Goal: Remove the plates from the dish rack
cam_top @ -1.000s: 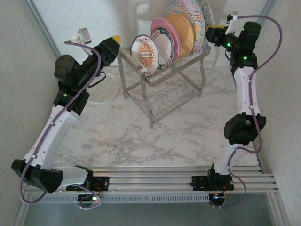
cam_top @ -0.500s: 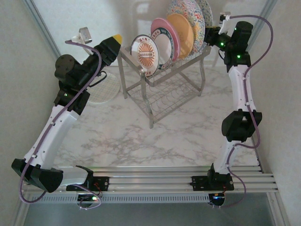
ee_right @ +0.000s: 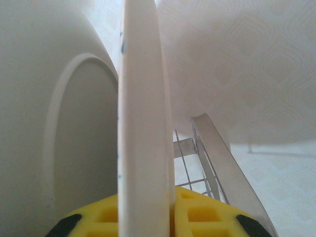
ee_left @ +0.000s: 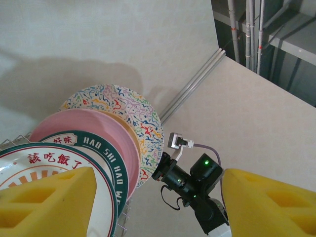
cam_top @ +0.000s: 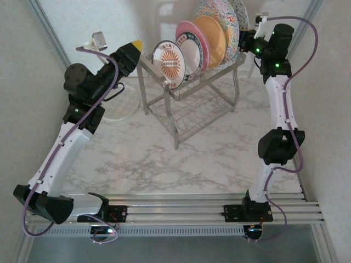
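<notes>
1. Plates (cam_top: 192, 46) are stood upright in the top tier of the dish rack (cam_top: 189, 107), on a marbled table (cam_top: 181, 159).
2. The rearmost plate (ee_right: 143, 123) is clamped at its rim by the right gripper (cam_top: 245, 39).
3. The left gripper (cam_top: 133, 48) is held spread wide, empty, left of the rack.
4. Another plate (cam_top: 123, 104) is laid flat, partly hidden under the left arm.

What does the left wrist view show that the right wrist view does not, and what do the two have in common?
Left wrist view: the faces of the plates, namely the medallion plate, the pink plate and a squiggle-patterned plate, framed by the open left gripper, plus the right arm's wrist.
Right wrist view: one large plate seen edge-on, its rim apparently pinched by the right gripper.
Shared: plates standing upright in the dish rack.
</notes>
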{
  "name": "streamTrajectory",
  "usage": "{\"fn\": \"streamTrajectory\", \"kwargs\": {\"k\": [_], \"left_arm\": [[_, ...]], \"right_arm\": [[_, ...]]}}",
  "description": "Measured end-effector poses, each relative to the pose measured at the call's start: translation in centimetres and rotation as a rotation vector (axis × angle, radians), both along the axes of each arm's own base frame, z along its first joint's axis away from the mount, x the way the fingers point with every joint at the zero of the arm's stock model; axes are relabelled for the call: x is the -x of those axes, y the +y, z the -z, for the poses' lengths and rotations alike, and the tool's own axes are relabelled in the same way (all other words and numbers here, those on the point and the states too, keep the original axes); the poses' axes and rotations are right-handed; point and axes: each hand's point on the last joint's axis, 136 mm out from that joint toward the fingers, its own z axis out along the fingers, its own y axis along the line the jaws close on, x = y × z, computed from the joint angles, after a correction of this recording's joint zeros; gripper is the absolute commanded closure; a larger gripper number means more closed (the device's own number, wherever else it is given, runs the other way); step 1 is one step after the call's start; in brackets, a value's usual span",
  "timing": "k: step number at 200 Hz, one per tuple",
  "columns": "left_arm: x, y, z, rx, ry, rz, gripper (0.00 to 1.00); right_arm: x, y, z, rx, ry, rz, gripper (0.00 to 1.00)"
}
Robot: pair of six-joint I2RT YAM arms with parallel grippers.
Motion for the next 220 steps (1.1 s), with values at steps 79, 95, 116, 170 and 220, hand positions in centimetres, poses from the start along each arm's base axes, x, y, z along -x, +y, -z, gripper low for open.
{"fn": "streamTrajectory", "kwargs": {"k": [79,95,116,170,220], "left_arm": [[0.1,-0.2,0.0,0.001,0.0,0.004,0.32],[0.1,-0.2,0.0,0.001,0.0,0.004,0.32],[0.1,-0.2,0.0,0.001,-0.001,0.005,0.32],[0.5,-0.4,-0.5,0.009,-0.019,0.012,0.32],[0.6,-0.6,-0.6,0.012,-0.025,0.018,0.33]], "right_arm": [[-0.3,-0.2,-0.5,0.028,-0.018,0.055,1.0],[-0.3,-0.4,-0.7,0.037,-0.029,0.072,1.0],[0.0,-0.7,-1.5,0.048,-0.048,0.101,1.0],[1.8,-1.8,-4.9,0.075,-0.131,0.176,1.0],[3.3,-3.0,-7.5,0.097,-0.198,0.258,1.0]]}}
